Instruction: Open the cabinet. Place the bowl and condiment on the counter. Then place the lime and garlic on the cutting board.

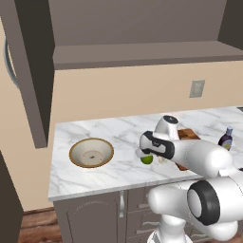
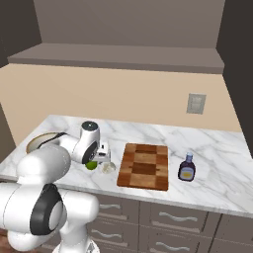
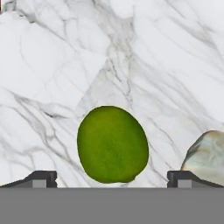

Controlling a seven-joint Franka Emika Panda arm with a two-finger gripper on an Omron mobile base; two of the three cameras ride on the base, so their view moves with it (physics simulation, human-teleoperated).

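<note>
Two dark fingertips of the gripper (image 3: 112,178) stand spread wide at the bottom of the hand view, flanking the smooth, round bright green lime (image 3: 112,144) without touching it. At lower right, just beside it, sits the pale, mottled garlic bulb (image 3: 207,157). Both lie on the veined white marble counter (image 1: 118,133). Left of centre in the left base view, the tan-rimmed, cream-lined bowl (image 1: 91,153) holds nothing. Right of centre in the right base view lie the checkered wooden cutting board (image 2: 144,165) and dark condiment bottle (image 2: 186,168).
</note>
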